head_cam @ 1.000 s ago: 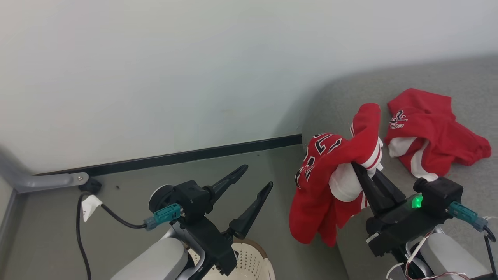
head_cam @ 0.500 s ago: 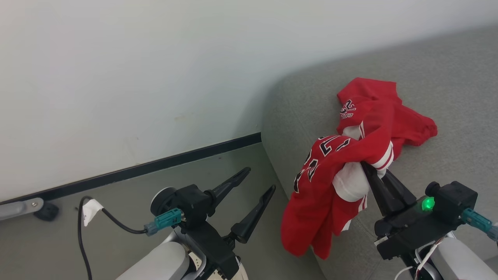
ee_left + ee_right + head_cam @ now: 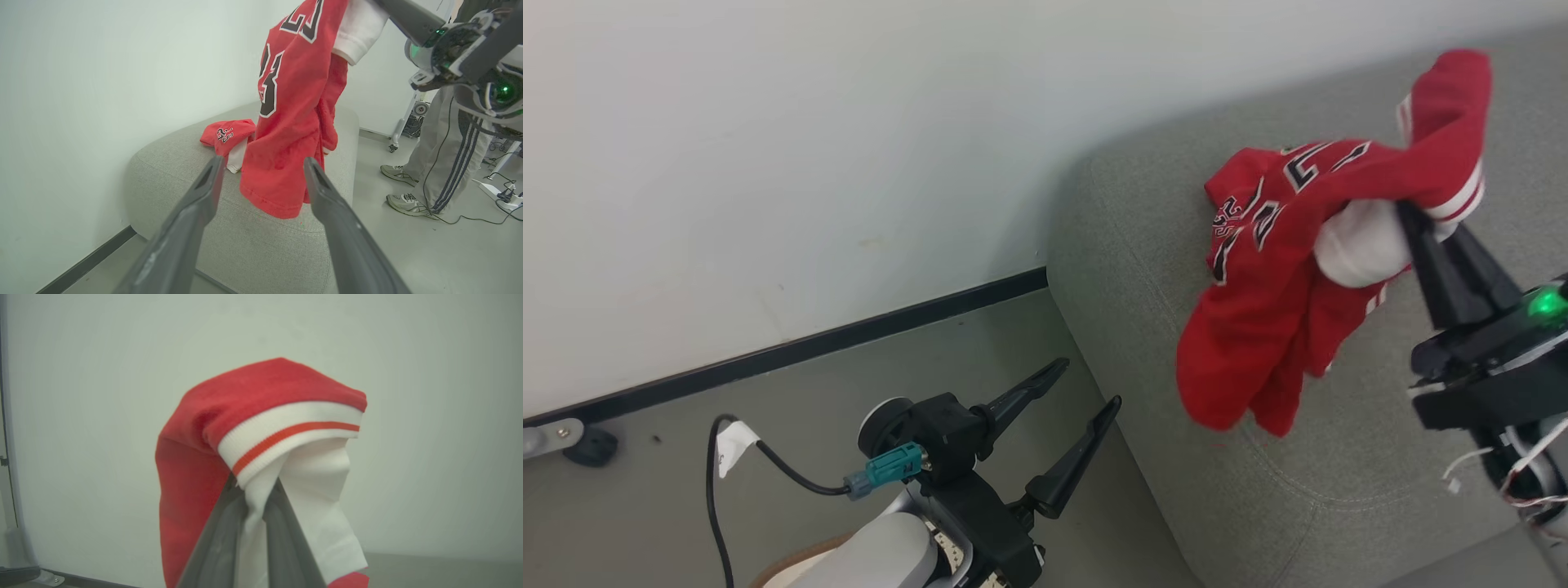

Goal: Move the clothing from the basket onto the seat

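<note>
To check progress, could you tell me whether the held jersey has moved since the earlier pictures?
Yes: the held jersey has moved right and up, from the left edge of the seat to farther in over it.

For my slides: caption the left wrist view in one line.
Open left gripper faces a red jersey that the right gripper holds over the grey seat, where a second jersey lies.

2x jerseys [image 3: 294,122] [image 3: 222,132], 1x seat [image 3: 175,167], 1x person [image 3: 459,163].

Red-white jersey [image 3: 1282,269] hung bunched from right tool [image 3: 1411,216] over grey seat [image 3: 1143,245], right side; second jersey [image 3: 222,132] lay crumpled on seat, farther back.
</note>
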`<state>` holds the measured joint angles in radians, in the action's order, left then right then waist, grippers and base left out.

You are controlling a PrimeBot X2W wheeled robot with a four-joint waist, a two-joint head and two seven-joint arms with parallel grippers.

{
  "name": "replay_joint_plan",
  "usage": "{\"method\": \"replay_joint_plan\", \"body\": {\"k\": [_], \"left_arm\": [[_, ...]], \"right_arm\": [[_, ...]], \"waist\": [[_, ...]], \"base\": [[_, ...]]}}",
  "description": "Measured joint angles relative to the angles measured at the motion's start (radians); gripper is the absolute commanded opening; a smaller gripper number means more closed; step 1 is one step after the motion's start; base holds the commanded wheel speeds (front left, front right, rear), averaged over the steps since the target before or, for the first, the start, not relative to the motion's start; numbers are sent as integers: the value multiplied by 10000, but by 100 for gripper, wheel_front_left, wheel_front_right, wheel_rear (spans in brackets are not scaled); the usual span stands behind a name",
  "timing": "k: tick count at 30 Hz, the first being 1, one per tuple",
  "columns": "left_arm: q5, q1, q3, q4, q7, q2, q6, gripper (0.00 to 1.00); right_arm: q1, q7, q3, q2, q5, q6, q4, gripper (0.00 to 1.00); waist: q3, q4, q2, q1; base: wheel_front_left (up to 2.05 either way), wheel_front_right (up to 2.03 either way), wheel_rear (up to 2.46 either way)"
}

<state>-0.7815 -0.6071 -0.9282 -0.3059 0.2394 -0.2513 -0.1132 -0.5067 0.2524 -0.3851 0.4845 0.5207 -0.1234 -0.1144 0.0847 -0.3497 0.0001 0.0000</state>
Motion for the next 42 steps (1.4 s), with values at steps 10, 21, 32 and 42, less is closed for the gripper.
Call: {"method": "replay_joint_plan", "body": {"k": [10,21,32,42], "left_arm": [[104,-13,17,347,-2,-230,31,100],[366,-308,25,1127,-180,-311,81,100],[399,-902,-4,1808,-399,-332,73,100],[941,-1625,-311,2173,-619,-343,23,100]], "right_arm": [[-1509,38,1361,1492,506,-4,58,0],[-2556,40,2192,2650,1149,-6,-2242,0],[-3285,31,2495,2886,1035,167,-4330,0],[-3918,-52,2105,2040,982,535,-5476,0]], "waist": [[411,288,0,0],[1274,723,0,1],[2462,1193,0,2],[3569,1546,1,3]], "base": [[0,0,0],[0,0,0],[0,0,0],[0,0,0]]}}
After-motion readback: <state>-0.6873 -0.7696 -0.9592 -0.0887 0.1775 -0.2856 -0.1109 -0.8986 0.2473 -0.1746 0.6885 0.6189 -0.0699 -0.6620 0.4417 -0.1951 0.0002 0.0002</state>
